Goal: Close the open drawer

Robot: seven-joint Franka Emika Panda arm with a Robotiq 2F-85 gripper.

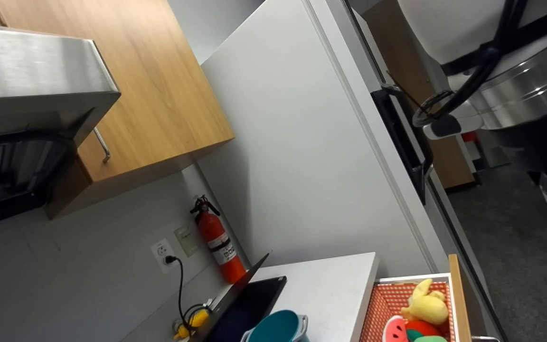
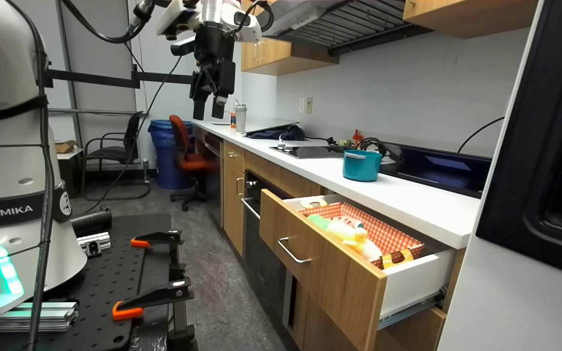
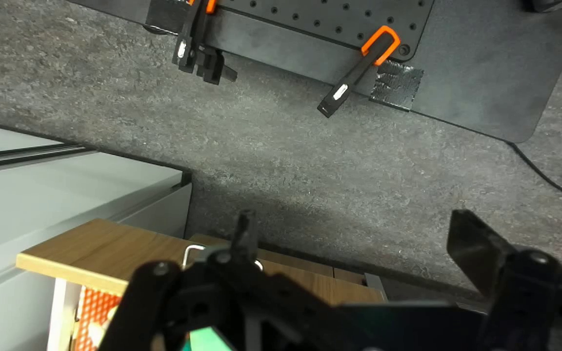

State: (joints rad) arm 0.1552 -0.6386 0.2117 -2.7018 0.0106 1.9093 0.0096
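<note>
The drawer (image 2: 320, 258) stands pulled out from under the white counter, with a wooden front, white sides and a metal handle (image 2: 293, 251). It also shows in an exterior view (image 1: 460, 299) and in the wrist view (image 3: 95, 246). Inside is a red checked basket with several soft toys. My gripper (image 2: 209, 106) points down in the air, above counter height, with the open drawer below it. In the wrist view the gripper (image 3: 351, 229) has its fingers wide apart with nothing between them, and it hides part of the drawer.
A teal pot (image 2: 362, 166) stands on the counter (image 2: 408, 204) above the drawer. A black worktable (image 3: 281, 44) with orange-tipped clamps (image 3: 354, 73) is across the floor gap. A tall white panel (image 1: 321, 142) stands beside the drawer. A range hood (image 2: 354, 24) hangs above the counter.
</note>
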